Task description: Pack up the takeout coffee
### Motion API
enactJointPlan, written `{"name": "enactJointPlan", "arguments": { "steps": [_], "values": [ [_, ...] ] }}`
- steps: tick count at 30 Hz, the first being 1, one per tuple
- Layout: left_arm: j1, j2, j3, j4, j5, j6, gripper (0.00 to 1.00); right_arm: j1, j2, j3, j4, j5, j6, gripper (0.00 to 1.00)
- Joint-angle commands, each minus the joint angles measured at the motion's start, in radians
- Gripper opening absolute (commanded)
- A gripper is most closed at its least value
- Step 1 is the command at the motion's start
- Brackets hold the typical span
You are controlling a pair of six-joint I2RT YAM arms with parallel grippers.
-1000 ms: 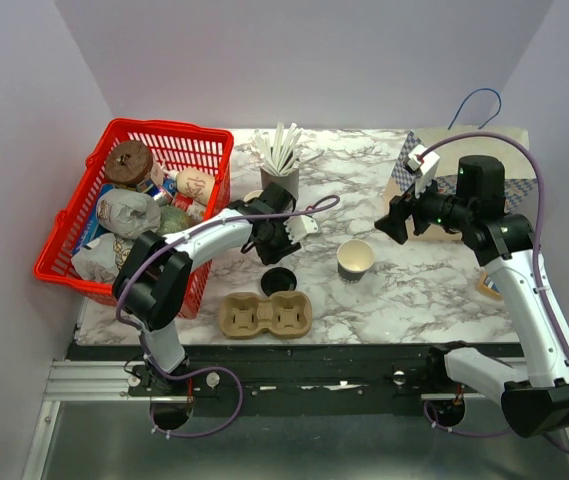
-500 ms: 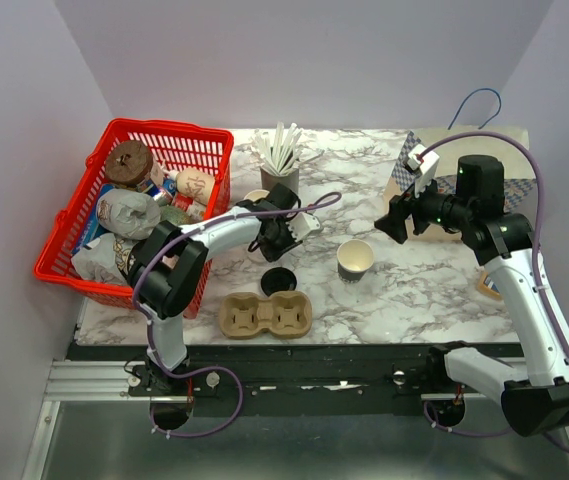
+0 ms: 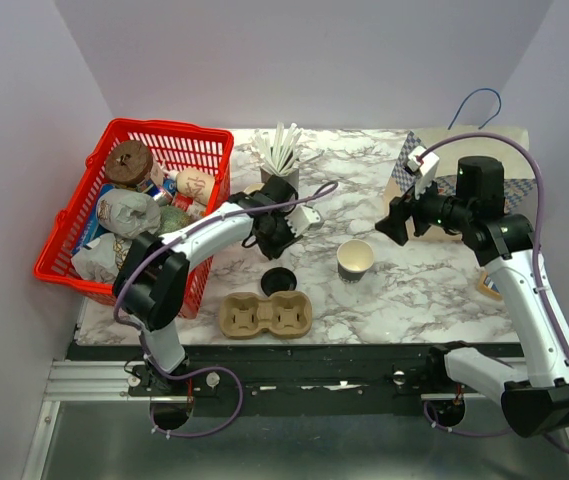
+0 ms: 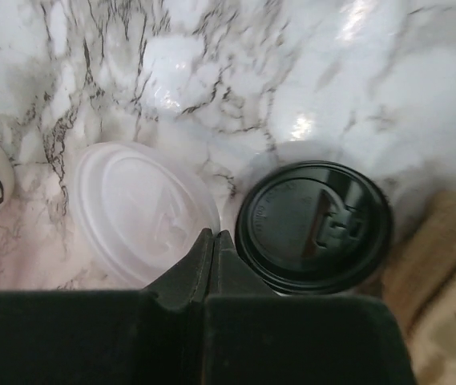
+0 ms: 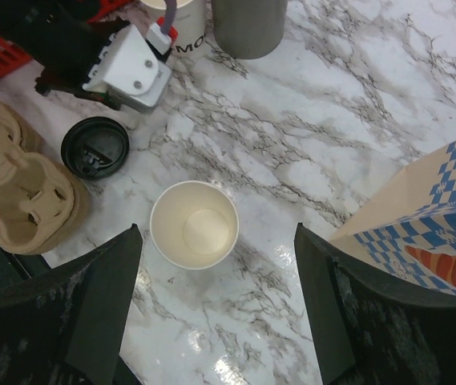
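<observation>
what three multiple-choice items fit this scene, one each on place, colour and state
1. Where is the black lid? A on the marble table, next to the cup carrier; B inside the cup carrier; C on the floor.
2. What colour is the basket? A blue; B red; C green.
3. How is the left claw? A open; B shut on the black lid; C shut on the clear lid.
Key: A, it lies on marble by the carrier; B, its mesh is red; C, its jaws meet on the clear lid's rim.
</observation>
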Motion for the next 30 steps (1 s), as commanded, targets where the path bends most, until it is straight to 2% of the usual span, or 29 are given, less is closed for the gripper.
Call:
{"name": "enactJointPlan", "arguments": {
  "steps": [1, 3, 4, 6, 11, 14, 16, 17, 19, 20, 26, 30],
  "values": [
    [-0.004, -0.093, 0.096, -0.148, 0.249, 0.002, 0.00, 0.000, -0.023, 0.027, -0.060, 0.036, 0.004, 0.86],
    [-0.007, -0.123, 0.111, -0.169, 0.311, 0.011, 0.00, -0.005, -0.026, 0.038, -0.068, 0.045, 0.027, 0.86],
    [-0.007, -0.135, 0.114, -0.169, 0.387, 0.032, 0.00, -0.019, -0.029, 0.041, -0.067, 0.042, 0.066, 0.86],
    [-0.010, -0.175, 0.108, -0.125, 0.429, 0.031, 0.00, -0.048, -0.030, 0.044, -0.064, 0.021, 0.113, 0.86],
    [-0.014, -0.184, 0.160, -0.012, 0.573, 0.016, 0.00, -0.189, -0.058, -0.023, -0.015, -0.126, 0.262, 0.87],
    [-0.027, -0.157, 0.220, 0.118, 0.645, -0.123, 0.00, -0.295, -0.059, -0.076, 0.008, -0.211, 0.310, 0.90],
    [-0.052, -0.140, 0.228, 0.233, 0.699, -0.298, 0.00, -0.347, -0.059, -0.117, 0.036, -0.261, 0.328, 0.92],
    [-0.059, -0.135, 0.216, 0.396, 0.713, -0.370, 0.00, -0.361, -0.061, -0.128, 0.060, -0.287, 0.369, 0.93],
    [-0.078, -0.130, 0.156, 0.567, 0.704, -0.587, 0.00, -0.393, -0.050, -0.146, 0.071, -0.358, 0.380, 0.94],
    [-0.083, -0.127, 0.136, 0.717, 0.696, -0.648, 0.00, -0.401, -0.046, -0.162, 0.074, -0.380, 0.380, 0.94],
    [-0.119, -0.034, 0.019, 1.195, 0.669, -1.014, 0.00, -0.474, -0.006, -0.252, 0.110, -0.478, 0.379, 0.96],
    [-0.135, 0.041, 0.009, 1.286, 0.693, -1.119, 0.00, -0.490, 0.028, -0.339, 0.168, -0.539, 0.374, 0.98]
  ]
}}
